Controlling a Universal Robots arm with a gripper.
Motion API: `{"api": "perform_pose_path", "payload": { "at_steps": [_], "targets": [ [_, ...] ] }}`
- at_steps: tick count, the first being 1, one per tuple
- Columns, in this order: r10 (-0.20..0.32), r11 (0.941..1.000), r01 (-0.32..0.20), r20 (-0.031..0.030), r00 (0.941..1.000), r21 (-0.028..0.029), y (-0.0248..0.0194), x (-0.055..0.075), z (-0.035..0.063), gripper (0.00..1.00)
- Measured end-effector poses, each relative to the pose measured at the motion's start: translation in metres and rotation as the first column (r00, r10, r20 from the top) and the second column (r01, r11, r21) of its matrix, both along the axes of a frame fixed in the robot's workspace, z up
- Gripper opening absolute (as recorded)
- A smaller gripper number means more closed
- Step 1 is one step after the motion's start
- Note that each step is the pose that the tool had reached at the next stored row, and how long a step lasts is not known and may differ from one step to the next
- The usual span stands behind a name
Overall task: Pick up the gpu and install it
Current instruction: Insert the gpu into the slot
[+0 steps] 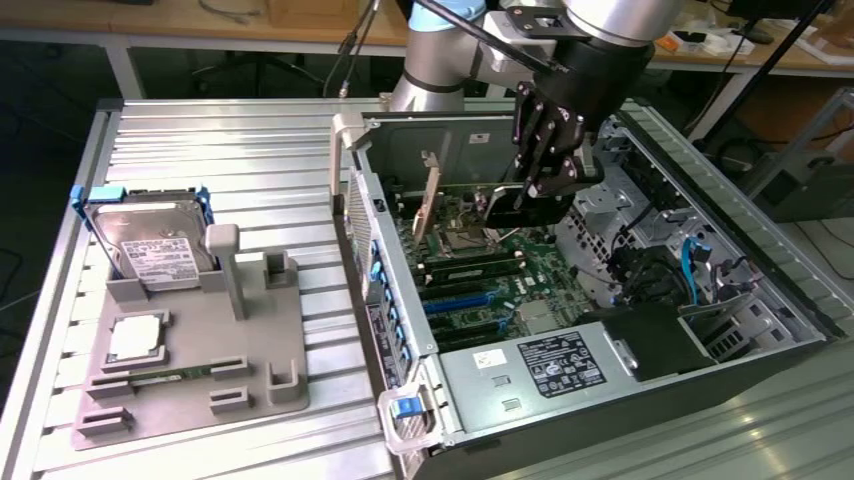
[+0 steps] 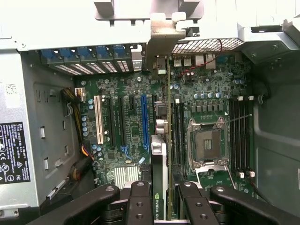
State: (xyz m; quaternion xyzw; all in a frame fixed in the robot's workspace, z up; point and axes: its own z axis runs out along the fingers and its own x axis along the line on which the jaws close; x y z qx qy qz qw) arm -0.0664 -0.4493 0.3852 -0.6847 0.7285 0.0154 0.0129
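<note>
Black-shrouded gpu [image 1: 510,207] picked, hanging over mobo [image 1: 481,290]; seating looks undone.
gripper [image 1: 550,185] jaws part-closed, clamping it; ext. view: pc case [image 1: 441,117] 3 o'clock of grey tray [image 1: 254,340].

Work table [image 1: 227,140]: ribbed aluminium slats, lying below the gripper [image 1: 541,195] and spreading out on every side of it.
Benches [image 1: 174,22]: pale wooden tops on white frames, well beyond the gripper, past the table's far edge.
Floor [image 1: 54,75]: dark, shadowed under the benches.
Light: even, bright on the slats.
</note>
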Motion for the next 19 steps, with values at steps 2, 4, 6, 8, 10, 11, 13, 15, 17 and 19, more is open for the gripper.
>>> {"api": "perform_pose_path", "payload": {
  "at_steps": [2, 4, 6, 8, 10, 11, 13, 15, 17, 19],
  "targets": [
    [0.0, 1.0, 0.0, 0.0, 1.0, -0.0001, 0.0, 0.0, 0.0, 0.27],
    [0.0, 1.0, 0.0, 0.0, 1.0, 0.0, 0.0, 0.0, 0.0, 0.27],
    [0.0, 1.0, 0.0, 0.0001, 1.0, 0.0002, 0.0, 0.0, -0.0008, 0.27],
    [0.0, 1.0, 0.0, 0.0, 1.0, 0.0001, -0.0002, 0.0, -0.0037, 0.27],
    [0.0, 1.0, 0.0, 0.0, 1.0, 0.0001, -0.0011, 0.0, -0.0074, 0.27],
    [0.0, 1.0, 0.0, 0.0, 1.0, 0.0001, -0.0015, 0.0, -0.0102, 0.27],
    [0.0, 1.0, 0.0, 0.0, 1.0, 0.0, -0.0029, 0.0, -0.0141, 0.27],
    [0.0, 1.0, 0.0, 0.0, 1.0, 0.0001, -0.0051, 0.0, -0.0178, 0.27],
    [0.0, 1.0, 0.0, -0.0001, 1.0, -0.0001, -0.0072, 0.0, -0.0211, 0.27],
    [0.0, 1.0, 0.0, 0.0, 1.0, 0.0001, -0.0096, 0.0, -0.024, 0.27]
  ]
}}
